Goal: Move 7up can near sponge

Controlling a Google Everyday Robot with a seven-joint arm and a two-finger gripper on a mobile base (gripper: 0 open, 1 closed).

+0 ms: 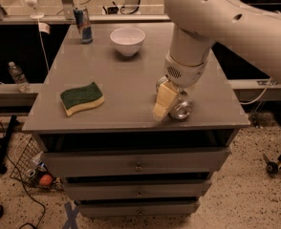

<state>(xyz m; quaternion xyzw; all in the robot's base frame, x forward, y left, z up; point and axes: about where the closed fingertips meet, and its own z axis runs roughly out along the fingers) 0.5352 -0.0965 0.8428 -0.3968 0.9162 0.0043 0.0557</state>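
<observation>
One pale pad of my fingers [162, 101] shows just beside the 7up can [181, 109], lying near the front edge of the table [121, 75]. Whether I pinch it I cannot tell. I'd squeeze mid-body, lift clear, then carry it across to the sponge [82, 98].

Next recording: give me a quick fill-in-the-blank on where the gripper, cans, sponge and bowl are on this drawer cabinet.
1. The gripper is down at the 7up can, close to the tabletop's ____ edge.
2. The sponge lies apart from it, with its dark ____ side facing up.
3. At the back, a white ____ stands to the right of the blue can in the camera view.
Missing words: front; green; bowl.
</observation>
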